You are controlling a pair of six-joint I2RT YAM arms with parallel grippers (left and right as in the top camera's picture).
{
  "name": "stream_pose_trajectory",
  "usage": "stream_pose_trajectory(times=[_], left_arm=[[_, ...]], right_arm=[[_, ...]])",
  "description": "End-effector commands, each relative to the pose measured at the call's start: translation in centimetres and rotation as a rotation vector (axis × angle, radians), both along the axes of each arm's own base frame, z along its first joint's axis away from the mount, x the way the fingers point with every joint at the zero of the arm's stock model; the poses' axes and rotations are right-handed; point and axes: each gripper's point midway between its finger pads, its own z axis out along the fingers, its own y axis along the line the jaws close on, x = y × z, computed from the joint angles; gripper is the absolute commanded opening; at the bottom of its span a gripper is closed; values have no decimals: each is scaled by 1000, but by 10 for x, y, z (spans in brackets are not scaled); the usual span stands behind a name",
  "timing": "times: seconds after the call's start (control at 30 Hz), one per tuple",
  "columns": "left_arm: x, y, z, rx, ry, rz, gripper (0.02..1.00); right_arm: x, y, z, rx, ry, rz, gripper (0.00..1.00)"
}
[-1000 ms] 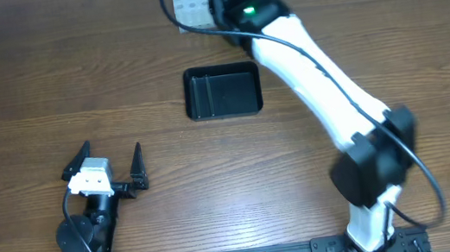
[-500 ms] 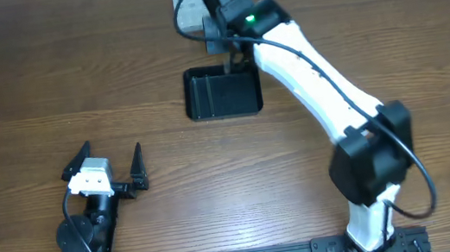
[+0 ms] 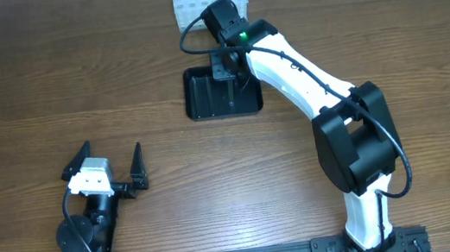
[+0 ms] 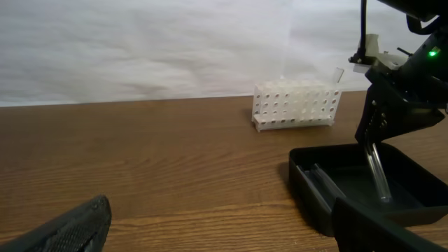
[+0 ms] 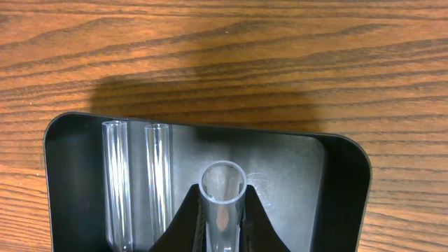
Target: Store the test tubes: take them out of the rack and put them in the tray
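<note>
A lab bench, by the look of it: a wood-grain table (image 3: 45, 80) holds a white test-tube rack (image 4: 297, 106) and a black tray (image 3: 203, 94) with glass tubes (image 5: 159, 182) lying in it; a plain white backdrop (image 4: 140, 49) stands behind.

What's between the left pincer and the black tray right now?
Nothing in the way: the top view shows only bare wooden table between the open left pincer and the tray.

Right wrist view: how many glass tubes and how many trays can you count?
Test tubes: 3
Tray: 1
Total: 4
</note>
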Motion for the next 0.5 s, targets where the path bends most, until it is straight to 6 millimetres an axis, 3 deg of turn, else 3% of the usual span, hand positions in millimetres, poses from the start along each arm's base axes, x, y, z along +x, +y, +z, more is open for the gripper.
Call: stream_pose_trajectory(times=[0.03,0.27,0.5], left_arm=[[0,-1,-1,13,-4,-9,1000],[0,-1,-1,13,-4,-9,1000],[0,-1,-1,13,-4,-9,1000]], right_arm=[[1,2,-12,10,14,-16,9],[2,3,-27,1,30,-16,38],[2,3,-27,1,31,-16,110]])
